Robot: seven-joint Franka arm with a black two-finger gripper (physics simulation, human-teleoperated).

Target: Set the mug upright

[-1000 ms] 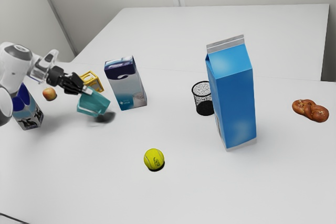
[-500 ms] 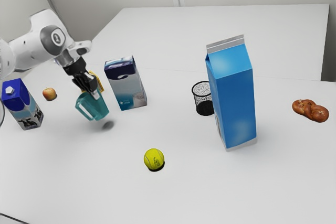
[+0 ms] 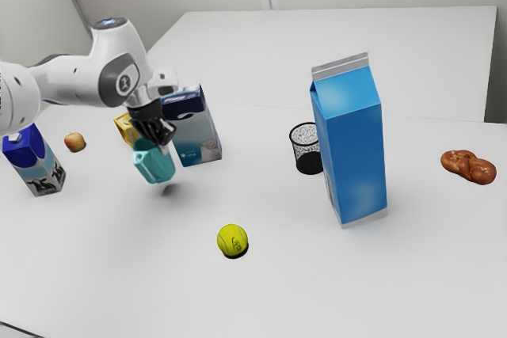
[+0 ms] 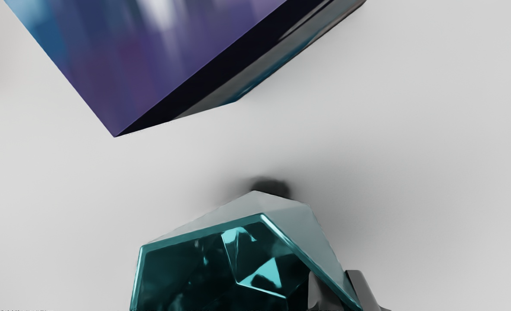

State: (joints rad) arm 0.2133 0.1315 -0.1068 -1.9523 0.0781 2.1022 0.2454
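Note:
My gripper (image 3: 164, 145) hangs over the table at the exterior view's left, pointing down. It is shut on the wall of the teal faceted mug (image 3: 155, 165), near the rim. The mug is slightly tilted, its handle toward the exterior view's left, with a small shadow on the table below it. In the wrist view the open mouth of the mug (image 4: 208, 263) faces the camera. One finger of the gripper (image 4: 343, 290) is inside the mug and the other outside, the wall pinched between them.
Close behind the mug stands a purple-topped carton (image 3: 194, 132), with a yellow object (image 3: 125, 128) beside it. A blue-capped carton (image 3: 36, 162), apple (image 3: 74, 142), tennis ball (image 3: 233, 241), mesh cup (image 3: 306, 150), tall blue carton (image 3: 352, 152) and pretzel (image 3: 468, 166) stand around.
With the mug held, my hand has swung from nearly sideways to pointing down and shifted toward the exterior view's right. The mug has turned with it and moved slightly the same way.

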